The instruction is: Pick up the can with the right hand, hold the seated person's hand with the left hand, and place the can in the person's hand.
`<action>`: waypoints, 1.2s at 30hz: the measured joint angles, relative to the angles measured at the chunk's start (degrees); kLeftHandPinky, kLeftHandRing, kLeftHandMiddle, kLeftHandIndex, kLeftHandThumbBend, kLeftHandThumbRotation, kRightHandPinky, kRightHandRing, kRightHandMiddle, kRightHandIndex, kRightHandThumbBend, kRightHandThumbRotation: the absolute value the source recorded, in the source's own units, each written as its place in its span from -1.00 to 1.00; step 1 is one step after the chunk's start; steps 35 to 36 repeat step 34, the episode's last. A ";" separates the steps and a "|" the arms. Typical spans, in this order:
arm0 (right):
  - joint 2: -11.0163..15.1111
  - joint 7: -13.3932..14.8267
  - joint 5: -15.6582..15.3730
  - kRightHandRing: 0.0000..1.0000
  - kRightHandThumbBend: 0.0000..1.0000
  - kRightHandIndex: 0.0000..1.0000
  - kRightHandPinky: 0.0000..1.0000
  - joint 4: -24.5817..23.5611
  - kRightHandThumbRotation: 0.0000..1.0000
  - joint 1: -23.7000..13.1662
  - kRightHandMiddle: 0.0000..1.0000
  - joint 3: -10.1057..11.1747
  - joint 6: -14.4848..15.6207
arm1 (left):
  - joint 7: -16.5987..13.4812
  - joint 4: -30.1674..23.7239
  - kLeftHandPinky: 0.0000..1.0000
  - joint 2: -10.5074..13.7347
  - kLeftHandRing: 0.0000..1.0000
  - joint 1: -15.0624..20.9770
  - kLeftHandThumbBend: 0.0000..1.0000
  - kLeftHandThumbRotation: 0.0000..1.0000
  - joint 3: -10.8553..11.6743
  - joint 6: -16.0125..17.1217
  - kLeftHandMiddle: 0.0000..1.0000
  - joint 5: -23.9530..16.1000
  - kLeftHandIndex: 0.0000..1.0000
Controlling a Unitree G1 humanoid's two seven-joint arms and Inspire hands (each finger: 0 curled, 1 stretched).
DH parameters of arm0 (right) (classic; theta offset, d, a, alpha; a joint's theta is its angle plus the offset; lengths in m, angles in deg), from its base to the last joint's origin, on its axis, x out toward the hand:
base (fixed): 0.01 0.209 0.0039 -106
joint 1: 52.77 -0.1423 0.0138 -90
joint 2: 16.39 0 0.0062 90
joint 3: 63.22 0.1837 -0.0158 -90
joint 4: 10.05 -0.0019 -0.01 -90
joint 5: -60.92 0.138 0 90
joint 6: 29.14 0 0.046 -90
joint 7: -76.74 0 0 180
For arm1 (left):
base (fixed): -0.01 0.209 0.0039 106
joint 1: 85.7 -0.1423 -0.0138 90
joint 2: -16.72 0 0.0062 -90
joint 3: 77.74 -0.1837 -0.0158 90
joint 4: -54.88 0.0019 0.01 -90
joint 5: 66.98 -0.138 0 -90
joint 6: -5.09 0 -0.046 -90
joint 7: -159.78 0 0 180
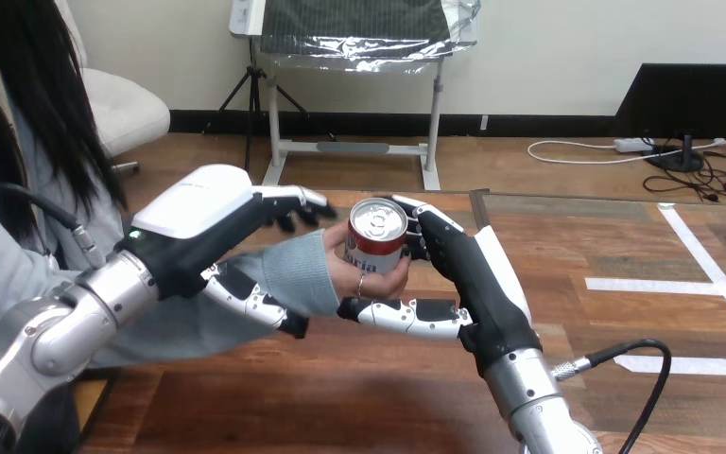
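- Red-and-white can [376, 238], upright with its silver top up, is off the wooden surface [359, 397]. It sits in the person's hand [345, 274], whose fingers wrap the can's lower half from the left.
- Right hand [468, 274] is just right of the can. Its fingers [427, 225] curl against the can's right side but are open, not gripping it, and its thumb [402, 313] reaches out below the can, under the person's hand (so the robot's hand and the person's hand are both at the can).
- Left hand [198, 213] is left of the can, half open around the person's wrist [298, 274] in its grey sleeve. Its fingers [293, 200] lie over the top of the sleeve with their tips near the can's top rim, and its thumb [250, 298] passes underneath.
- Silver forearms run down and away from the can, one on either side.
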 measured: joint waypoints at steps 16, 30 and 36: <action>1.36 -0.05 1.15 0.80 1.00 0.91 0.75 3.58 -0.09 -0.09 0.84 0.67 -7.04 | 0.71 -3.42 0.84 -0.75 0.97 -6.07 1.00 0.05 3.01 1.71 0.99 7.16 1.00; 2.19 -0.58 4.35 0.85 1.00 0.90 0.82 8.84 0.09 -0.16 0.89 2.40 -14.84 | 2.41 -3.64 0.83 -4.16 0.99 -12.12 1.00 0.10 5.55 5.82 1.00 16.08 1.00; 2.29 -1.19 5.39 0.86 1.00 0.89 0.84 10.37 0.10 -0.17 0.89 2.96 -17.40 | 2.45 -3.65 0.80 -5.72 0.99 -13.33 1.00 0.13 6.23 7.95 1.00 17.74 1.00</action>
